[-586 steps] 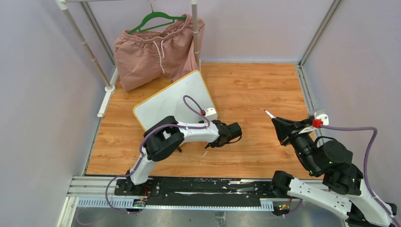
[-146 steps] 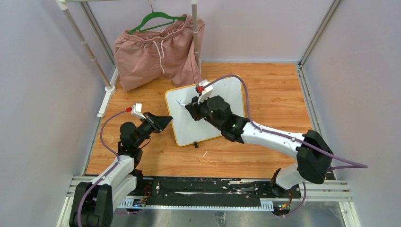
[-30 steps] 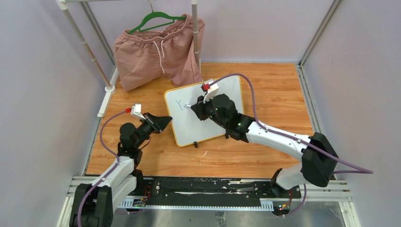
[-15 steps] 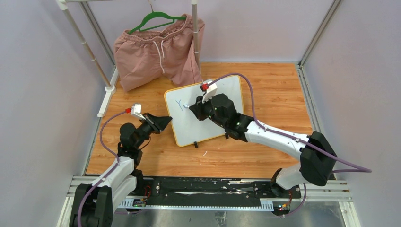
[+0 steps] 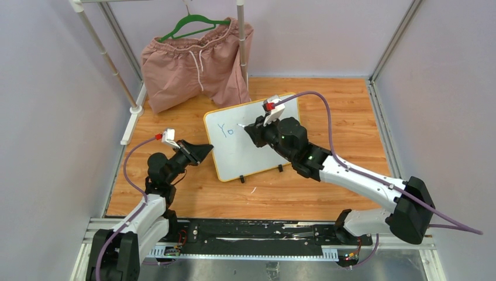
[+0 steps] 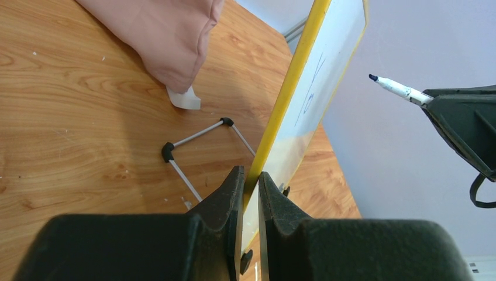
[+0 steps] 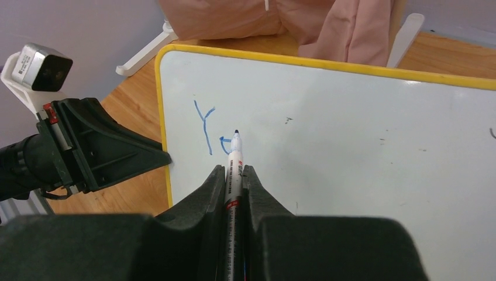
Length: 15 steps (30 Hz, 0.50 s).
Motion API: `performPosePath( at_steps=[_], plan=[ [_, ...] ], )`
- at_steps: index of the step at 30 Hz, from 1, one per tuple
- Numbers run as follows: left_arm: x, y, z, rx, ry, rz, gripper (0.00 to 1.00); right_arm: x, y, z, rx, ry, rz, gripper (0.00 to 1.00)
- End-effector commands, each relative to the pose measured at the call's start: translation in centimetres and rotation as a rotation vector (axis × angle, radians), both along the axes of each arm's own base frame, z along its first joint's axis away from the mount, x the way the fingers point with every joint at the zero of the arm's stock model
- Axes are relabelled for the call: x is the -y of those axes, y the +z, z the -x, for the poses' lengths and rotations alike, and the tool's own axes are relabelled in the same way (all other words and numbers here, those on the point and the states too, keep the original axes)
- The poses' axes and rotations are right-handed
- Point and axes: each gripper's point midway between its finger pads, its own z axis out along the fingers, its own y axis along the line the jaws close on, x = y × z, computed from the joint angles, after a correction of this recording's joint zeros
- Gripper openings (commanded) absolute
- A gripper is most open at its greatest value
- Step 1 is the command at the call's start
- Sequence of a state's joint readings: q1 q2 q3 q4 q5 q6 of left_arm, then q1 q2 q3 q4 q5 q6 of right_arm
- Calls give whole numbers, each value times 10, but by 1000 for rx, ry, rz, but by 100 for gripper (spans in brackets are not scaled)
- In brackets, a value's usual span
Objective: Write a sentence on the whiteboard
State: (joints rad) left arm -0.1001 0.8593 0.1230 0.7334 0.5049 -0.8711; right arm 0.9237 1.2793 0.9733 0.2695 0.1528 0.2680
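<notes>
The whiteboard point(image 5: 248, 157), white with a yellow frame, stands tilted on the wooden table. My left gripper point(image 5: 206, 150) is shut on its left edge, and the yellow frame point(image 6: 292, 88) runs up between the pads point(image 6: 234, 181). Blue lettering reading "Yo" point(image 5: 226, 129) sits at the board's upper left, the start of the sentence point(image 7: 206, 126). My right gripper point(image 5: 250, 129) is shut on a white marker point(image 7: 235, 153) pointing at the board just right of the "o". In the left wrist view the marker tip point(image 6: 373, 77) stands slightly off the board's face.
Pink shorts point(image 5: 196, 64) hang on a green hanger from a white rack point(image 5: 241, 41) behind the board. A wire stand point(image 6: 193, 155) and a white scrap point(image 6: 184, 98) lie behind the board. The board's black feet point(image 5: 241, 178) rest on the table.
An "o" has appeared beside the "Y". My right gripper with the marker has just moved right along the board. The left arm has not moved in the last few seconds.
</notes>
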Motion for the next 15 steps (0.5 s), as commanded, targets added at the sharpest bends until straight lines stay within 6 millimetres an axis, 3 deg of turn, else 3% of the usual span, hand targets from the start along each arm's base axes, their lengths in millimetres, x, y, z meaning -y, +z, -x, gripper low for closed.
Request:
performPosePath(
  at_steps=[1, 7, 15],
  plan=[
    [1, 12, 1, 59, -7, 8, 1, 24, -1, -8, 26, -67, 11, 0],
    [1, 10, -1, 50, -2, 5, 0, 30, 3, -11, 48, -72, -2, 0],
    [0, 9, 1, 54, -1, 6, 0, 18, -2, -13, 82, -31, -41, 0]
  ],
)
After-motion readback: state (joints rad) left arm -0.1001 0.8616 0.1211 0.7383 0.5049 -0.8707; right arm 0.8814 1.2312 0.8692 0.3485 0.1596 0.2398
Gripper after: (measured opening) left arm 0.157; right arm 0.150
